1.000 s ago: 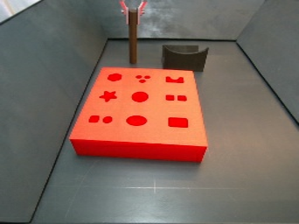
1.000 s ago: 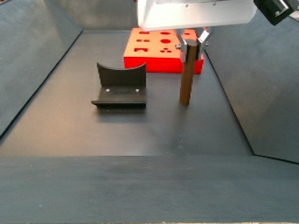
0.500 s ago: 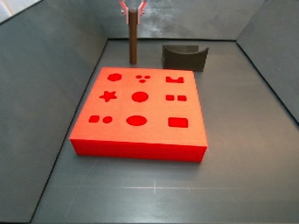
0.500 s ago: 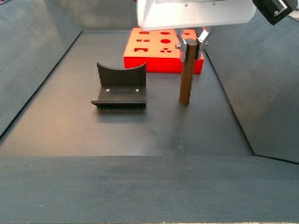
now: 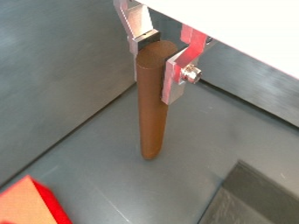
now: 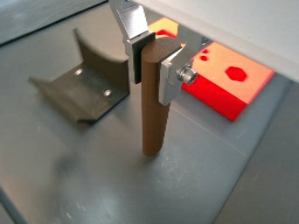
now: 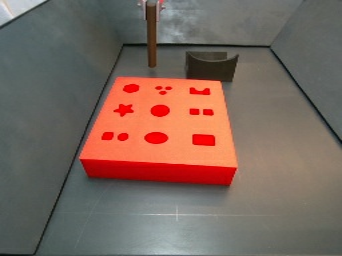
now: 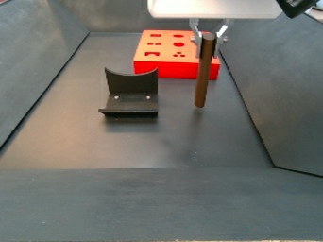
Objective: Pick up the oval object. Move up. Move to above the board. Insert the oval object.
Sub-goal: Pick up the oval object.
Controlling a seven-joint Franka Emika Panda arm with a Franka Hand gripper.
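The oval object [image 6: 152, 101] is held upright by the gripper [image 6: 156, 54], beside the fixture [image 8: 128, 93].

Gripper [image 5: 160, 54]: upper body running off frame edge in both wrist views; in a side view [image 7: 150, 5] only finger tips showing at edge.
Peg [image 6: 152, 105]: top end showing between finger pads.
Board [image 5: 33, 203]: only a corner showing in wrist view; [image 8: 177, 52] partly hidden behind peg.
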